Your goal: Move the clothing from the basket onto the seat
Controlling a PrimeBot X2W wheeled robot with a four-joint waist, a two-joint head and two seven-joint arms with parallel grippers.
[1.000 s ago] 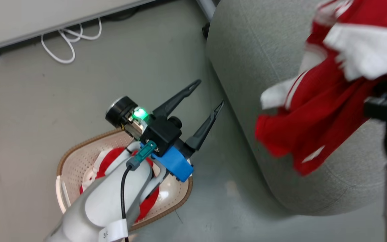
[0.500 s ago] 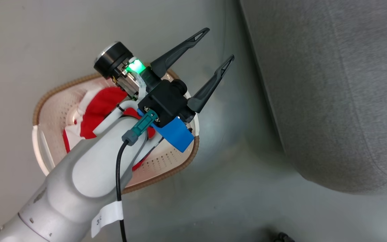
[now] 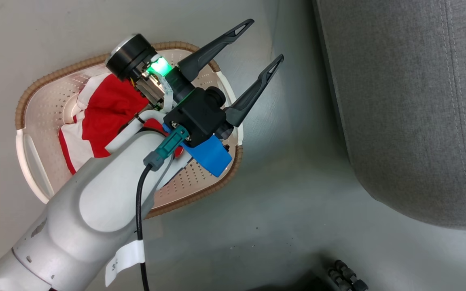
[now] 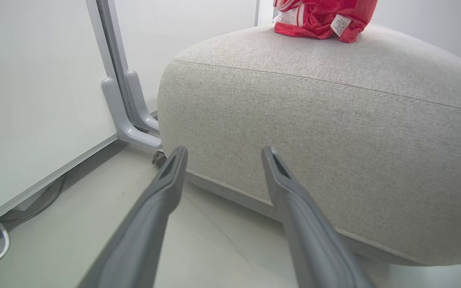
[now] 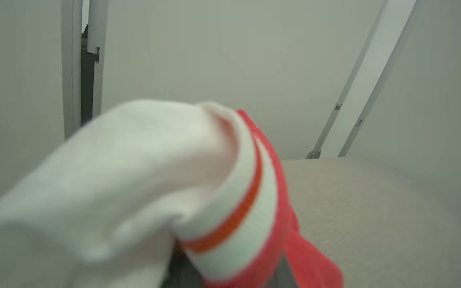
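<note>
Left gripper [image 3: 265, 39]: fingers spread apart and empty; I see it above the basket [image 3: 45, 109].
Garment one [image 3: 107, 109]: red with white panels, crumpled inside the basket.
Garment two [image 4: 318, 16]: red bundle, white tag [image 4: 340, 24] showing, on top of the grey seat [image 4: 334, 132].
Right gripper: fingers partly hidden behind a white, red-striped cuff [image 5: 230, 208]; they are shut.

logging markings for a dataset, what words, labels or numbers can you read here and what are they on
"3": first character on the white tape tag round the cable on the left forearm; the rest curls out of sight.
Care label on the red garment lying on the seat: print too small to read.
Nothing else readable.
</note>
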